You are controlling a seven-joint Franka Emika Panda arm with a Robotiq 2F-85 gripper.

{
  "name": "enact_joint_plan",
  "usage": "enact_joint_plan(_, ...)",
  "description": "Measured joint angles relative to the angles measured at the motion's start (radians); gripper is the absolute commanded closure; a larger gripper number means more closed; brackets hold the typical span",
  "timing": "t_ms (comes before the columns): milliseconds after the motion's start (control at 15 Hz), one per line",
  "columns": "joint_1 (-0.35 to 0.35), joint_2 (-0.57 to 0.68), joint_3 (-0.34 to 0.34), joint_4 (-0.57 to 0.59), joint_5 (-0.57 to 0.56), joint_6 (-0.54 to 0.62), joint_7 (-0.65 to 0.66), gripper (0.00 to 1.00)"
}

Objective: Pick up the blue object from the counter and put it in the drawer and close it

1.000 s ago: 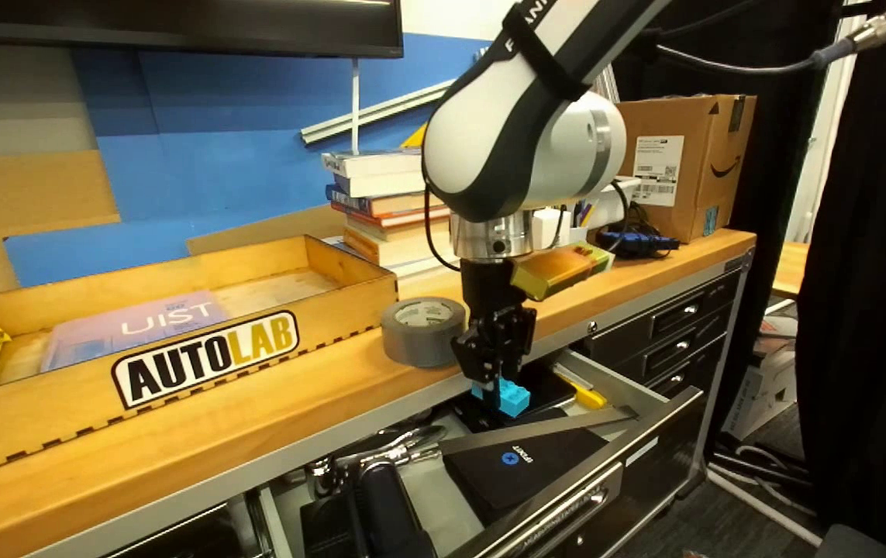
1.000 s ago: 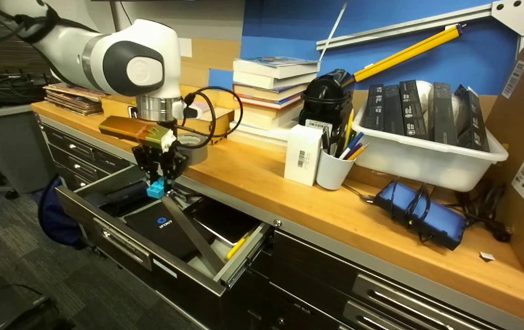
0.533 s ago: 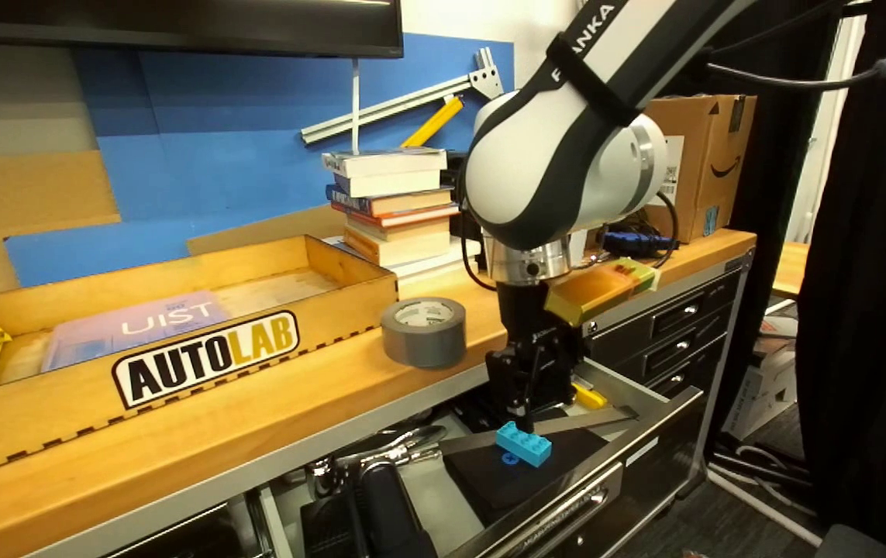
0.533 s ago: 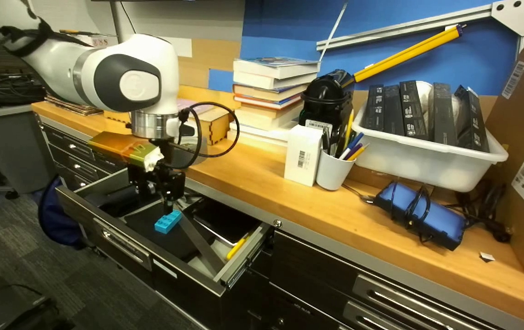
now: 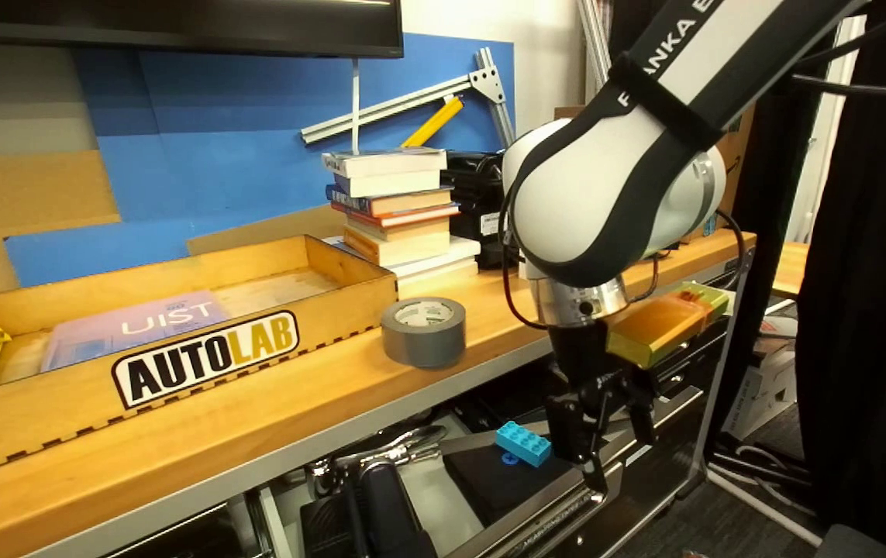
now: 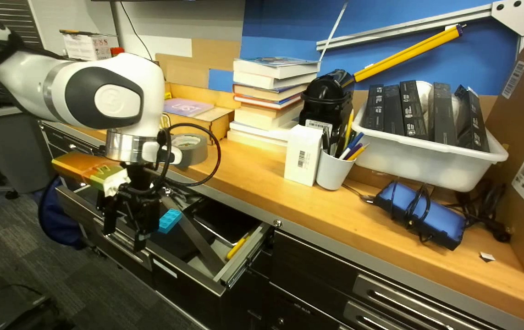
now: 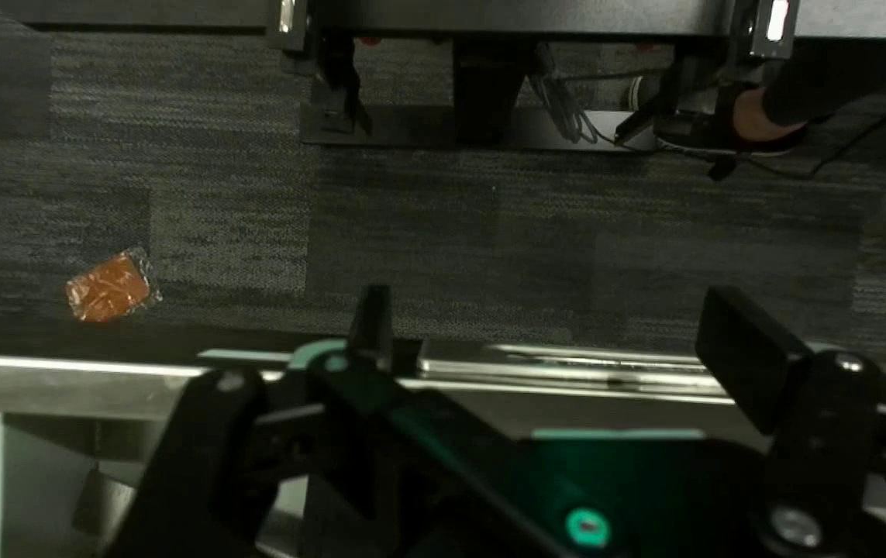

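The blue object (image 5: 522,443), a light-blue studded brick, lies inside the pulled-out drawer (image 6: 197,286) on a black case (image 5: 489,484). A gripper finger stands close beside it in an exterior view (image 6: 169,221), and the wrist view does not show it. My gripper (image 5: 619,457) is open and empty, fingers pointing down at the drawer's front edge. Looking down in the wrist view, the drawer handle (image 7: 567,366) spans the gap between the widely parted fingertips of the gripper (image 7: 547,325). Behind the drawer runs the wooden counter (image 6: 248,167).
A grey tape roll (image 5: 423,333) and a wooden tray (image 5: 218,364) sit on the counter near the arm. Inside the drawer are a metal ruler (image 6: 193,233), a yellow-handled tool (image 6: 238,247) and dark tools. Carpeted floor (image 7: 450,240) lies in front of the drawer.
My gripper let go of the blue object, which dropped onto the black case. The jaws spread wide, and the arm moved away from the counter and down toward the drawer's front.
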Motion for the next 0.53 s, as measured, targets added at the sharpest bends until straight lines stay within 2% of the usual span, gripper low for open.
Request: enact_joint_plan(533,-0.012,0.170,-0.024,0.015,0.032,0.093,-0.154,0.00)
